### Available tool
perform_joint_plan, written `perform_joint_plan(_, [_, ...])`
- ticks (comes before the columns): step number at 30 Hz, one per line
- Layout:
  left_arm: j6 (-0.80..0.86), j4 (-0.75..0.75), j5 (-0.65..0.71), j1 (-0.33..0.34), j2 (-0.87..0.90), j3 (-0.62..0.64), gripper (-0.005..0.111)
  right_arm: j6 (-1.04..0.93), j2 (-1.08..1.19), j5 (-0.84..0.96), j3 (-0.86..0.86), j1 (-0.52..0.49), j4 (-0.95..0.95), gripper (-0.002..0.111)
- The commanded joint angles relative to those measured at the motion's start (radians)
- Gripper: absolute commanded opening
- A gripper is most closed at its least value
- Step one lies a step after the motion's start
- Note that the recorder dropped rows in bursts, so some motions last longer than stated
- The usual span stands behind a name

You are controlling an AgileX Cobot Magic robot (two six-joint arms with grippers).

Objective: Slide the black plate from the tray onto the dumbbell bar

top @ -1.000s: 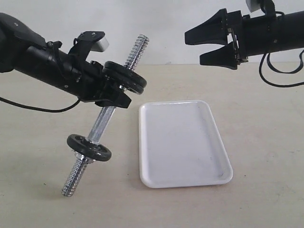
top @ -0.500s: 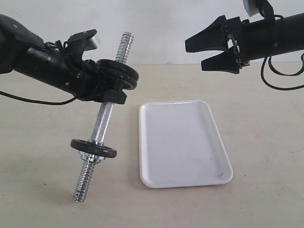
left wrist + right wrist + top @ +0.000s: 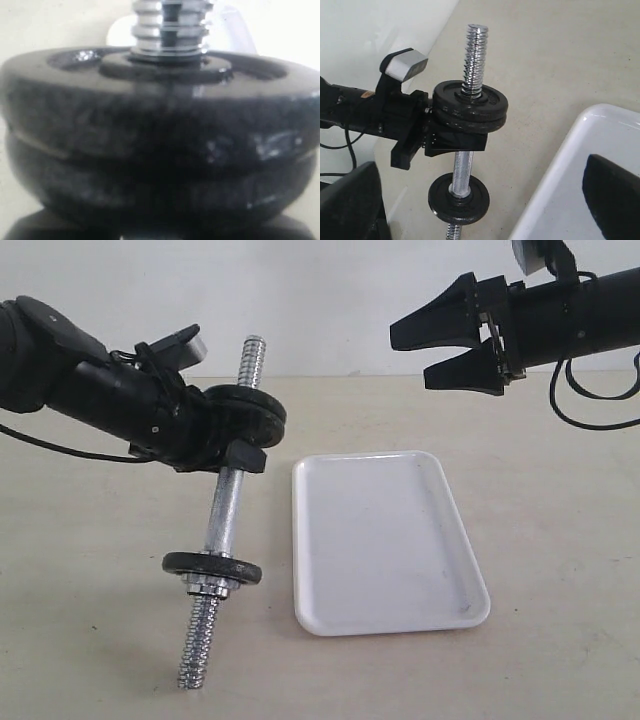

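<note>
Plate [image 3: 238, 400] sits on bar [image 3: 226, 515], left of bare tray [image 3: 385, 540].
Left hand [image 3: 243, 453] clamps bar just under plate and second disc [image 3: 470, 121]; bar near upright, top tipped right. Right hand [image 3: 410, 357], spread wide and holding nothing, hovers high right, well apart; left arm nearer.

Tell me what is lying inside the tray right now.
Nothing visible: the exterior view shows the whole white floor of the tray bare. In the right wrist view a finger of the right hand covers part of it.

Tilted dumbbell bar [image 3: 226, 508] left of tray [image 3: 385, 540]
</note>
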Motion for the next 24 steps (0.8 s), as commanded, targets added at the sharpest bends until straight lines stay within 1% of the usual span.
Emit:
perform_joint_plan(1, [-0.017,-0.126,-0.017,0.002,-0.046,-0.042,0.004,0.0,-0.017,0.01,-0.006,-0.005,-0.005,0.103])
perform_joint_plan(11, [-0.017,-0.129,-0.033,0.002,0.017,-0.042,0.004,0.0,-0.017,0.01,-0.006,-0.005,-0.005,0.103])
perform_joint_plan(14, [-0.013,-0.151,-0.033,0.002,0.032,-0.042,0.004,0.0,-0.017,0.01,-0.006,-0.005,-0.005,0.103])
perform_joint_plan(24, [-0.013,-0.159,-0.066,0.002,0.052,-0.042,0.004,0.0,-0.017,0.01,-0.006,-0.005,-0.005,0.103])
